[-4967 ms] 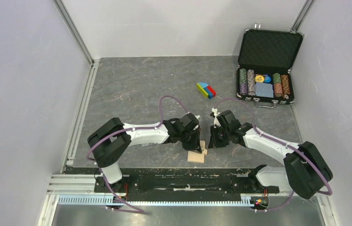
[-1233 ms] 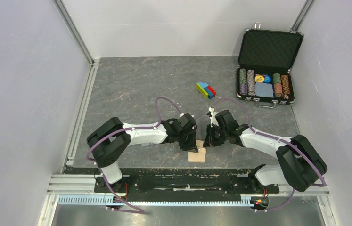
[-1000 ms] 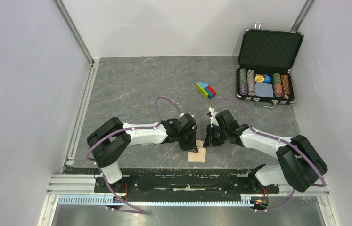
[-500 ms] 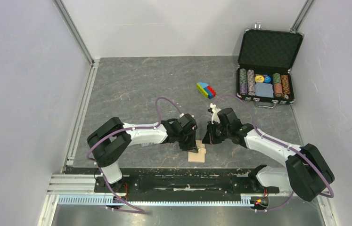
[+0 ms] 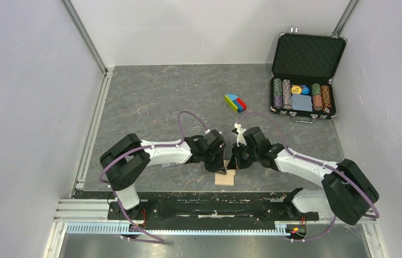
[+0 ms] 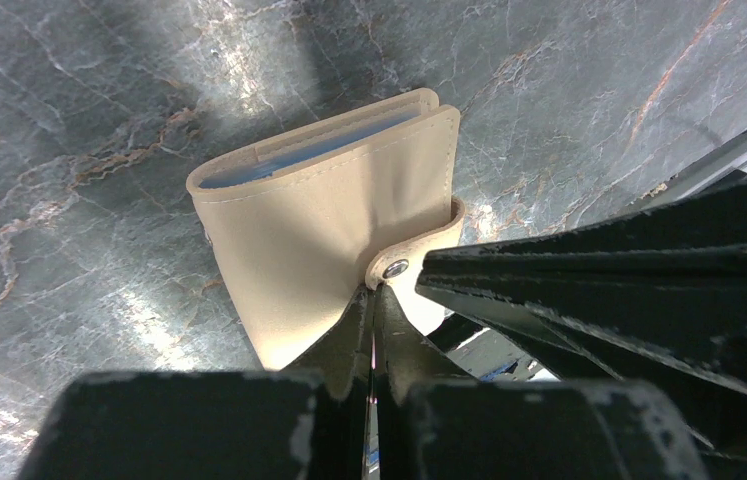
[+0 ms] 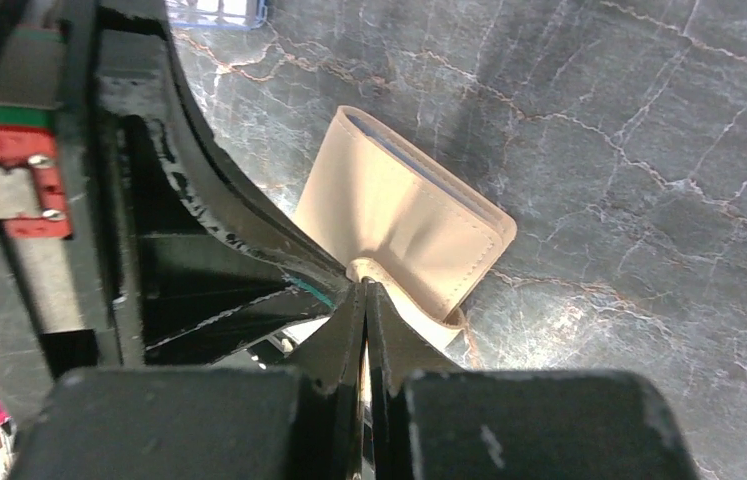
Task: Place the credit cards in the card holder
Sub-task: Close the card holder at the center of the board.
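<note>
Card holder (image 5: pixel 224 178) sits low in the middle of the top view, right by the near lip of the counter (image 5: pixel 150 102), with both arms folded in over it. Left claw (image 5: pixel 219 169) and right claw (image 5: pixel 233 165) are nose to nose above it. No credit cards showing anywhere, so my guess is they're already tucked in and only the snap is left. Lots of bare room toward the upper left. The poker case (image 5: pixel 308 54) and a coloured block (image 5: pixel 234 102) are well apart, upper right.

Left wrist view: card holder (image 6: pixel 319 230) is folded over, blue pockets peeking out along its upper edge, snap button (image 6: pixel 396 267) on the tab at its lower right. Left claw (image 6: pixel 372 320) has its 2 fingers pressed together, tips at the holder's edge beside the tab. Can't tell if it's pinching leather. The right claw (image 6: pixel 429 272) pokes in from the right, and the counter's edge is close behind it.

Right wrist view: card holder (image 7: pixel 399 215) mid-frame, right claw (image 7: pixel 363 300) also closed up, tips on the tab, left claw (image 7: pixel 334 278) crowding in from the left. Tight spot, so I'd keep any move small.
</note>
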`<state>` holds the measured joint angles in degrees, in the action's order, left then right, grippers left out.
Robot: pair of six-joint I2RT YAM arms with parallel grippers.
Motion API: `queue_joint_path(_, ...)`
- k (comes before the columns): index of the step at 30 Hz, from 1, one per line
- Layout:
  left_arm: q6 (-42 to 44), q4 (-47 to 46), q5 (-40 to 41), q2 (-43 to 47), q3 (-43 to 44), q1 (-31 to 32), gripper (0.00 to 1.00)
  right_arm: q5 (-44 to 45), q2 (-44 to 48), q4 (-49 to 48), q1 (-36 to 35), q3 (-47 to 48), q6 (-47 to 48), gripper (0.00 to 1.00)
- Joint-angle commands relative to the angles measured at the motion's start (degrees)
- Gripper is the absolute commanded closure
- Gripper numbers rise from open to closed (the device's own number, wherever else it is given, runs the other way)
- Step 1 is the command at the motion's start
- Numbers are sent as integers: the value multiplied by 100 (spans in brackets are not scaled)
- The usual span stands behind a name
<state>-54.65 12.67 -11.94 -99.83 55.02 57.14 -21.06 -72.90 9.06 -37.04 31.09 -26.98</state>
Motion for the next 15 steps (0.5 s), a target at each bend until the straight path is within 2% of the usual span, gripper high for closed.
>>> queue_joint_path(1,-63,299,164,-153,35,60,98,71,-139,-256,-41,-78,21,100)
queue_joint_path(15,-45,342,138,-267,114,60,98,258,-280,-209,-135,-258,48,100)
